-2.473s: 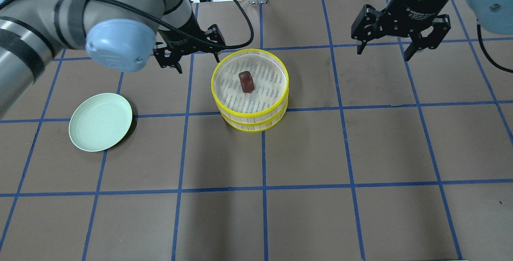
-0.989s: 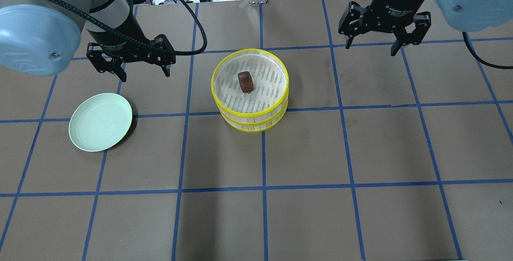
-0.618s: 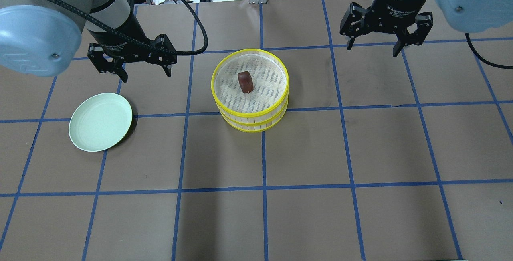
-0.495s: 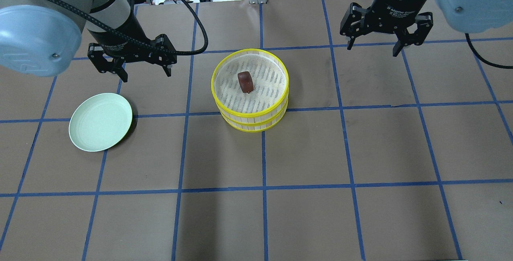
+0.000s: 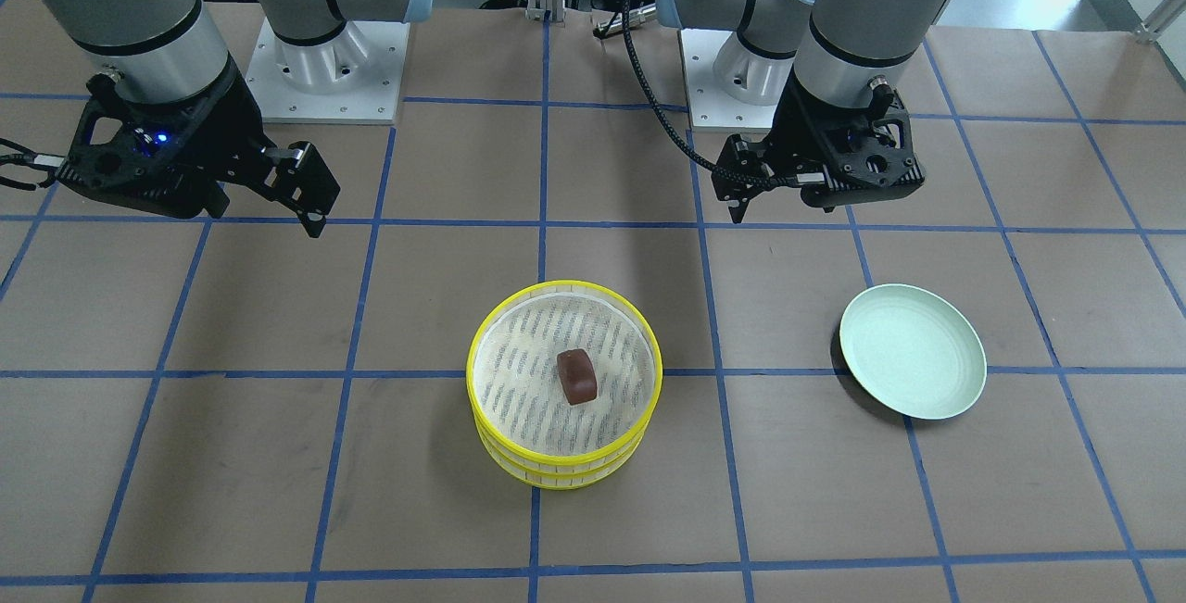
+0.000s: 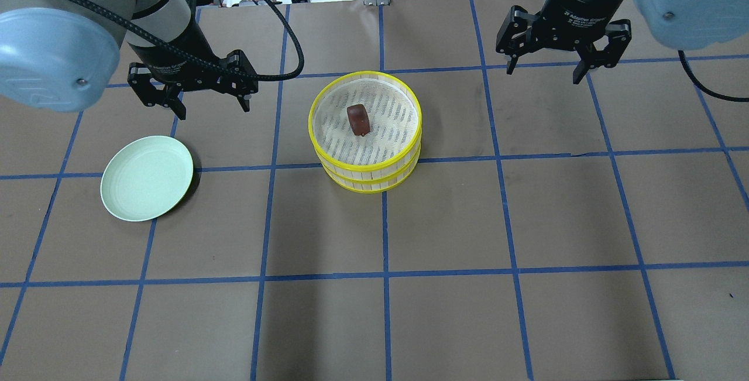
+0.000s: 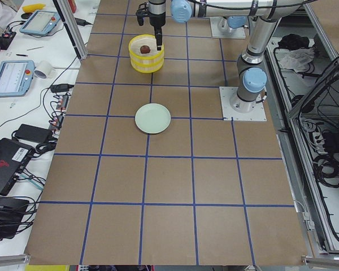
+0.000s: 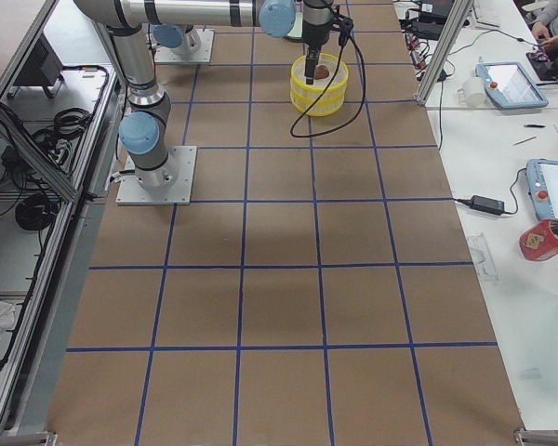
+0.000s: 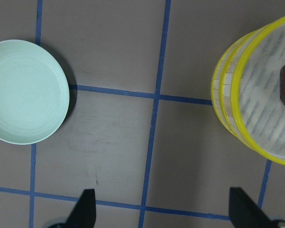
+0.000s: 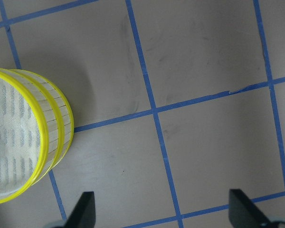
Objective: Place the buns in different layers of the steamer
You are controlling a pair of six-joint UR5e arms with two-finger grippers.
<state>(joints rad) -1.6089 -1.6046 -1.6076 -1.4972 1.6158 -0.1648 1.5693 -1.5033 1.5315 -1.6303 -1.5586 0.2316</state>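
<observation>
The two steamer layers are stacked at the table's middle, the top layer on the bottom layer. The dark reddish-brown bun lies in the middle of the top layer's liner; it also shows in the front view. The creamy white bun is not in view. My left gripper is open and empty, hanging left of the stack and behind the plate. My right gripper is open and empty, hanging to the back right of the stack.
An empty pale green plate lies to the left of the stack; it also shows in the left wrist view. The brown table cover has a blue tape grid. Cables run along the back edge.
My left gripper has moved left, from beside the stack to behind the plate. My right gripper has drifted slightly left and back. Over the last second, nothing has moved.
</observation>
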